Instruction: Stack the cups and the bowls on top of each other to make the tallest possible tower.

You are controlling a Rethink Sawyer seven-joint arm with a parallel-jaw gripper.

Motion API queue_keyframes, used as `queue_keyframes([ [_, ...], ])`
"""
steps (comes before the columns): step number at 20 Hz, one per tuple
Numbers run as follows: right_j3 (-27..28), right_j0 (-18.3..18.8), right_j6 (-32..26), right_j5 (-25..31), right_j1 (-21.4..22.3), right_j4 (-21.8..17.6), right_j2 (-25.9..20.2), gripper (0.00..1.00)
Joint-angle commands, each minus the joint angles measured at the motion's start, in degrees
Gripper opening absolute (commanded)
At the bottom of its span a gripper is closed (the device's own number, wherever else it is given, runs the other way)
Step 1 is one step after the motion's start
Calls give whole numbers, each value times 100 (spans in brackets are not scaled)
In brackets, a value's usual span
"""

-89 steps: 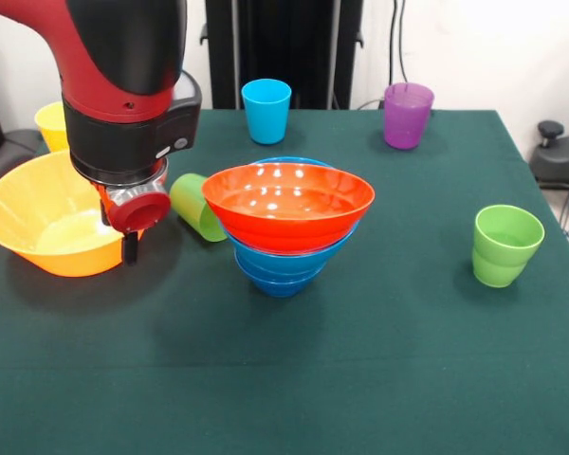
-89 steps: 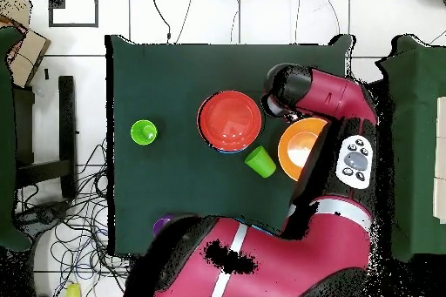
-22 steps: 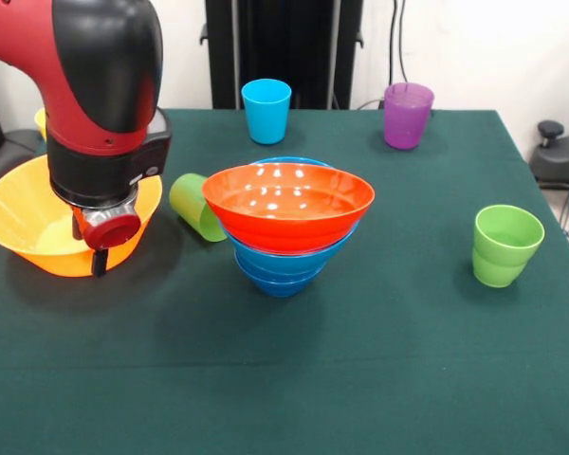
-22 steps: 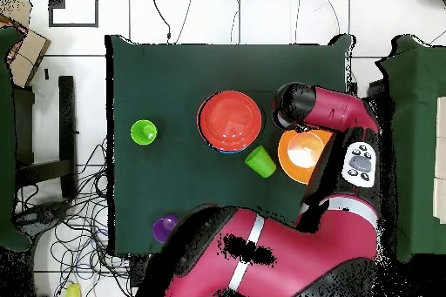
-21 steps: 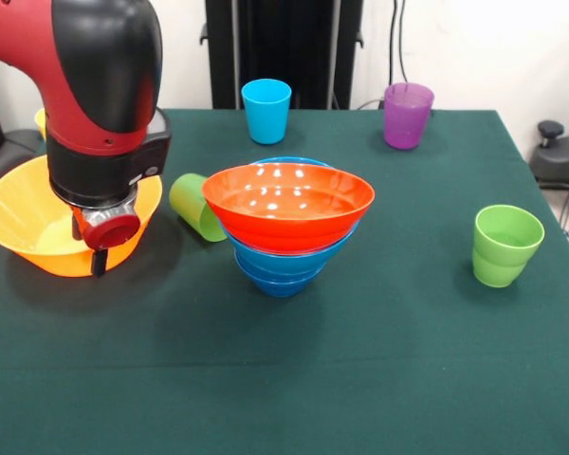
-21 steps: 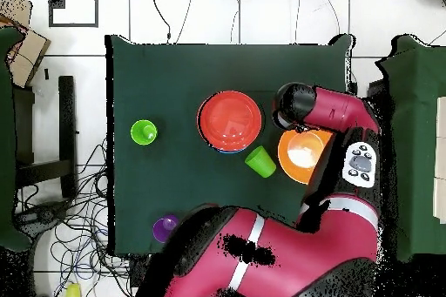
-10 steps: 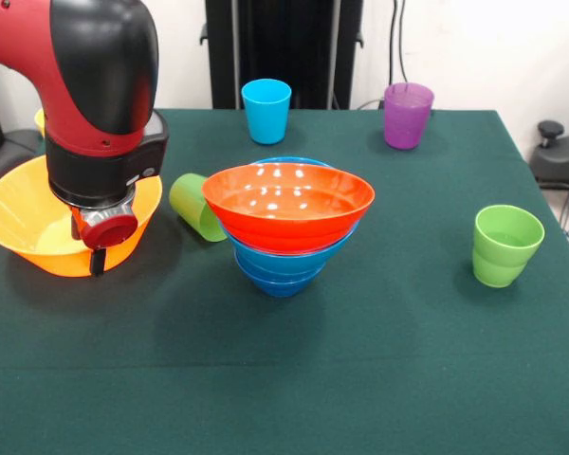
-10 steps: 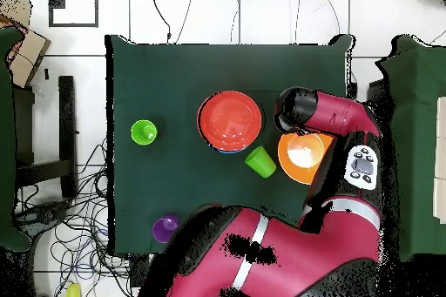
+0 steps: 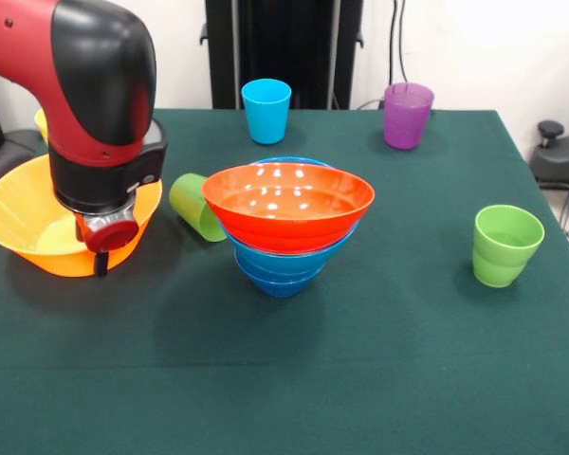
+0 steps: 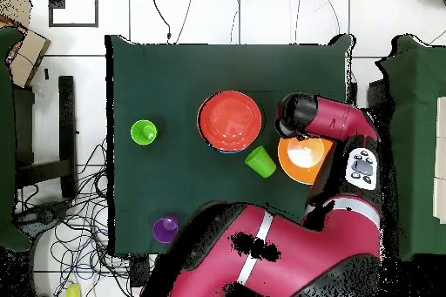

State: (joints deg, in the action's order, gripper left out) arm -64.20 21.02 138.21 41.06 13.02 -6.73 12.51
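**Table stock as I read it from my station, nearest items first**

Gripper (image 9: 100,261): hangs below the red and black arm (image 9: 85,95) at the near rim of the yellow-orange bowl (image 9: 28,223). I see one dark fingertip low in front of the bowl's wall. Whether the fingers are spread or closed on the rim, I cannot tell from either view.

Yellow-orange bowl: upright on the green table (image 9: 360,379), directly behind and beneath the gripper, apart from the tower. From overhead (image 10: 305,161) the wrist covers its upper edge.

Tower (image 9: 286,227): to the side of the gripper, near the table's middle. An orange-red bowl (image 9: 288,204) sits on top, nested in blue bowls (image 9: 283,267); I cannot count them in the front view.

Upright green cup (image 9: 504,245): far off to the side beyond the tower, standing alone.

Tipped green cup (image 9: 197,206): lying on its side between the gripper and the tower, just beside both bowls, mouth turned toward the tower.

Yellow cup (image 9: 44,123): behind the arm, only a sliver showing.

Light blue cup (image 9: 266,110): upright near the far edge, beyond the tower.

Purple cup (image 9: 407,115): upright near the far edge, well apart from the gripper.
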Motion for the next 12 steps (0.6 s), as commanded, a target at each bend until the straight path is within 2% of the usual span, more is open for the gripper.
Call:
queue_keyframes([
  [1,-541,21,-896,-364,-317,-564,-667,100],
  [12,-628,16,-842,-341,-328,-602,-662,100],
])
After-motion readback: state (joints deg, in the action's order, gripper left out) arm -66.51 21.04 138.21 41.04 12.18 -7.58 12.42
